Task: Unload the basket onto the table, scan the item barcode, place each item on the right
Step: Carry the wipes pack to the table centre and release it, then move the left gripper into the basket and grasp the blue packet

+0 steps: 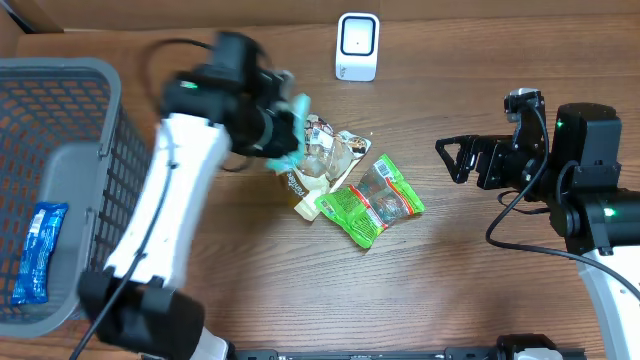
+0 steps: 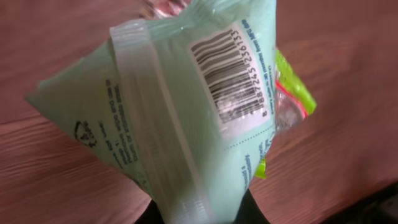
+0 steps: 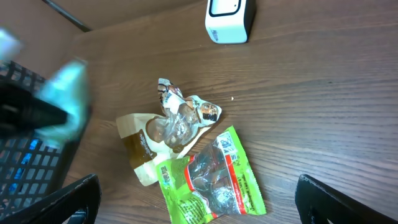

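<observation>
Mint-green packet point(image 2: 186, 112) held over table point(image 1: 480, 280), edge clamped in left claw point(image 2: 199, 211); right claw point(image 1: 450, 160) gapes wide.

- Grey mesh basket point(image 1: 60, 68) at the table's left edge, with a blue packet point(image 1: 38, 250) lying inside.
- Green packet point(image 1: 372, 200) mid-table, touching a crumpled tan packet point(image 1: 330, 152) with a clear window.
- Wooden table point(image 1: 470, 290).
</observation>
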Robot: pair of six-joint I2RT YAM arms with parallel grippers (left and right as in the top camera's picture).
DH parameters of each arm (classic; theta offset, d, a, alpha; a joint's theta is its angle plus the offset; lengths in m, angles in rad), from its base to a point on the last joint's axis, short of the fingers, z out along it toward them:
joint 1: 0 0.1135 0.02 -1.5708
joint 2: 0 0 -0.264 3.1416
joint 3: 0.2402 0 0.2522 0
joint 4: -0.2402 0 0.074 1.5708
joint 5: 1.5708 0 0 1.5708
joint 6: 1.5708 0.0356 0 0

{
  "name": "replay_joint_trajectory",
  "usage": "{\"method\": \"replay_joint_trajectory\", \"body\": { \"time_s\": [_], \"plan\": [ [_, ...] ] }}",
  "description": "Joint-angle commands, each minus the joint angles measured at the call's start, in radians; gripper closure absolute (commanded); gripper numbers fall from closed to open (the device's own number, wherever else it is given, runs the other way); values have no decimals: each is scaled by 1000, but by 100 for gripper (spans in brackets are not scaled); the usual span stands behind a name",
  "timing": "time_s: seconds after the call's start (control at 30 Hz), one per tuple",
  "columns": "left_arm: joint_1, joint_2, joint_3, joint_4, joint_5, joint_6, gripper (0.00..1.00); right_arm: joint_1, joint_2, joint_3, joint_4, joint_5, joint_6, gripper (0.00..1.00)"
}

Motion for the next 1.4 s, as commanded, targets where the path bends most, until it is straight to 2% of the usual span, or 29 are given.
{"method": "replay_joint_trajectory", "body": {
  "time_s": [0.0, 0.07, 0.1, 0.2, 0.27, 0.47, 0.57, 0.7, 0.83, 0.97, 1.03, 1.13, 1.37],
  "plan": [
    [-71, 32, -94, 73, -16, 22, 88, 3, -5, 6, 5, -1, 0, 0],
    [-95, 67, -123, 97, -16, 21, 84, 3, -5, 6, 5, -2, 0, 0],
    [-103, 83, -126, 99, -16, 21, 79, 3, -5, 6, 5, -2, 0, 0],
    [-111, 133, -126, 100, -15, 21, 54, 3, -5, 6, 5, -2, 0, 0],
    [-110, 148, -126, 103, -16, 20, 46, 3, -5, 6, 5, -2, 0, 0],
    [-71, 120, -13, 90, -16, -45, 47, 3, -5, 6, -9, -1, 0, 0],
    [-16, 75, 197, -10, -61, -64, 45, 3, -5, 6, -16, -1, 0, 0],
    [82, 19, 445, -194, -256, -136, 41, 3, -5, 6, -18, -2, 0, 0],
    [231, -42, 564, -362, -434, -238, 35, 3, -5, 6, -17, -2, 0, 0],
    [430, -92, 564, -449, -480, -315, 30, 3, -5, 6, -17, -2, 0, 0],
    [544, -102, 550, -459, -459, -319, 29, 3, -5, 6, -17, -2, 0, 0],
    [685, -108, 504, -458, -454, -340, 23, 3, -5, 6, -17, -2, 0, 0],
    [937, -105, 285, -309, -457, -369, 16, 3, -5, 5, -21, -2, 0, 0]
  ]
}}
